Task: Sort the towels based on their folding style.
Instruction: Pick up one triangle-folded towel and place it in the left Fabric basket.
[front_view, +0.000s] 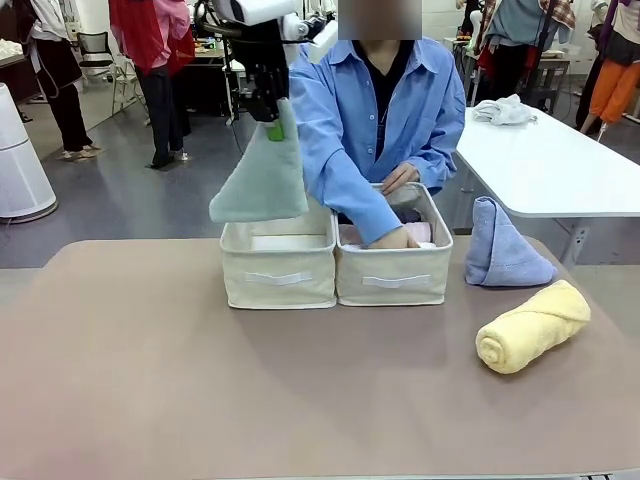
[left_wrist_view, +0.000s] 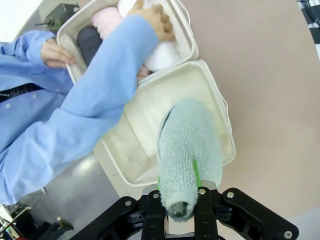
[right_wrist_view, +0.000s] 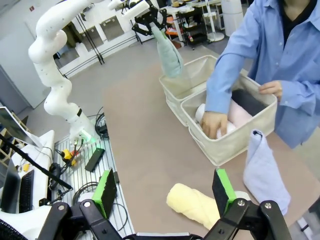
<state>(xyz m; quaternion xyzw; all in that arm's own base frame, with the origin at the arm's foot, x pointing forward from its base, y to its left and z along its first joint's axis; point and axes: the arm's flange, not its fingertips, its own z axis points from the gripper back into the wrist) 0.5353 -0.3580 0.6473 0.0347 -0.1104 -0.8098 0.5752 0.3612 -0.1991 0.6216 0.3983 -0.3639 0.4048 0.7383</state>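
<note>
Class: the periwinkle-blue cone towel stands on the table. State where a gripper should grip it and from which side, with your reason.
Grip the narrow top of the blue cone towel, coming down from above. It stands upright on its wide base, so the tip is probably slimmest; the left gripper holds the mint-green cone by its tip likewise.

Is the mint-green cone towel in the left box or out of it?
Out. The left pincer grips the mint-green towel by its tip; it hangs in the air above the left box.
</note>
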